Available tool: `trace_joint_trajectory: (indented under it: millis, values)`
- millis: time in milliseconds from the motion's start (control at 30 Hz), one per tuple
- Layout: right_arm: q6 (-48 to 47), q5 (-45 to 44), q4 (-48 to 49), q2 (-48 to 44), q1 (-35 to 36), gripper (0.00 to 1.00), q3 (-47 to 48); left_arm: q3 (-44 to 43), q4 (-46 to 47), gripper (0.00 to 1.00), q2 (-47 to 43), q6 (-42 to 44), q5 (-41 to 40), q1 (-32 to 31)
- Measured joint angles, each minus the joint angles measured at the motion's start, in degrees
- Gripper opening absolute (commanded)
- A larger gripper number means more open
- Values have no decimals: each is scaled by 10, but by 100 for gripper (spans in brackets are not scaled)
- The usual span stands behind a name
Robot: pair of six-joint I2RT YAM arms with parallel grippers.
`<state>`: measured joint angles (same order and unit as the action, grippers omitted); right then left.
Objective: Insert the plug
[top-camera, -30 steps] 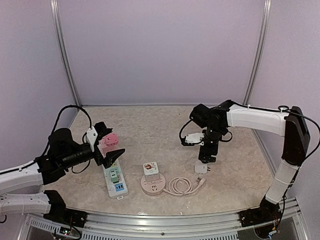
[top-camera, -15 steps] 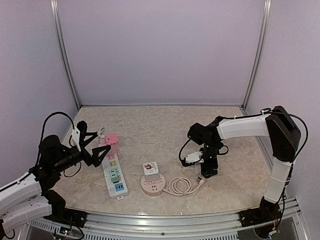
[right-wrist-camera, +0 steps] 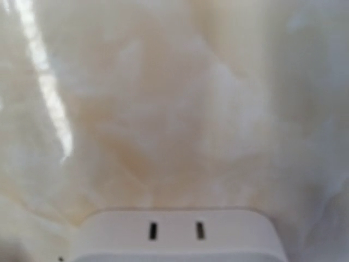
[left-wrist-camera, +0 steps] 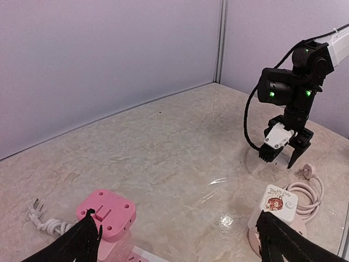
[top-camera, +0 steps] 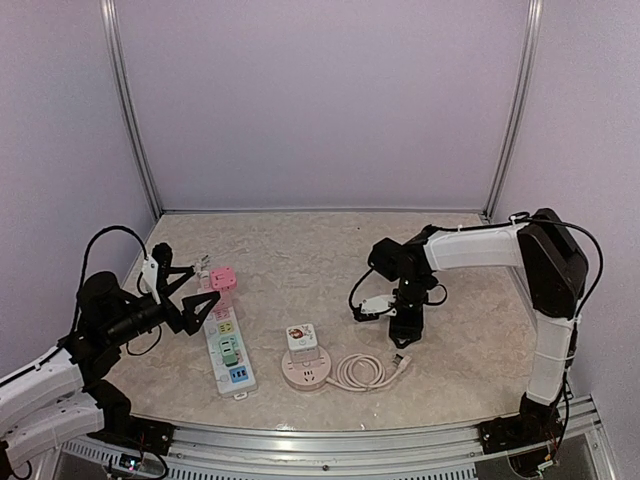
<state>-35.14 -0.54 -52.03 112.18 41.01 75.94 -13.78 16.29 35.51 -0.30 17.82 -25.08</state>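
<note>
The right jaws hang straight down over the white adapter (right-wrist-camera: pixel 174 233), which lies flat on the tabletop (top-camera: pixel 300 250); I cannot tell whether they grip it. Just nearer lie a plug (top-camera: pixel 403 362) and its coiled cord (top-camera: pixel 358 372), beside a round pink socket (top-camera: pixel 305 372). The left jaws gape, released, by a pink cube (top-camera: pixel 222 279) and the power strip (top-camera: pixel 228 352). Bare marble runs back to the wall.

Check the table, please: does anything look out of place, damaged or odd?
Nothing is spilled or broken. The white plug at the end of the coiled cable lies loose on the table, in no socket. A second small plug lies loose beside the pink cube adapter.
</note>
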Motion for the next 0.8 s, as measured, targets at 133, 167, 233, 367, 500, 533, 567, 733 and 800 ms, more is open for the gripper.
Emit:
trace_joint_trajectory:
  millis: [133, 167, 233, 367, 500, 533, 567, 733, 800]
  values:
    - [18, 0, 1, 2, 0, 10, 5, 1, 0, 94, 0, -2, 1, 2]
    - [24, -1, 2, 2, 0, 8, 5, 1, 0, 93, 0, -5, 0, 4]
    - [45, -6, 15, -2, -1, 5, 5, 1, 0, 90, 0, -12, 0, 9]
    - [118, -20, 61, -38, 0, 0, 12, 0, -1, 83, -6, -52, -3, 19]
    - [216, -82, 156, -134, 35, 0, 21, -20, -1, 83, -6, -112, -3, 22]
    - [235, -111, 196, -163, 60, 0, 22, -27, 0, 83, -6, -131, -2, 22]
    - [257, -139, 240, -189, 92, 0, 21, -30, 0, 85, -4, -146, 0, 22]
    - [286, -237, 457, -221, 232, 0, 20, -66, 4, 91, 21, -199, 18, -15]
    - [283, -266, 530, -202, 265, 0, 20, -84, 7, 91, 31, -207, 29, -39]
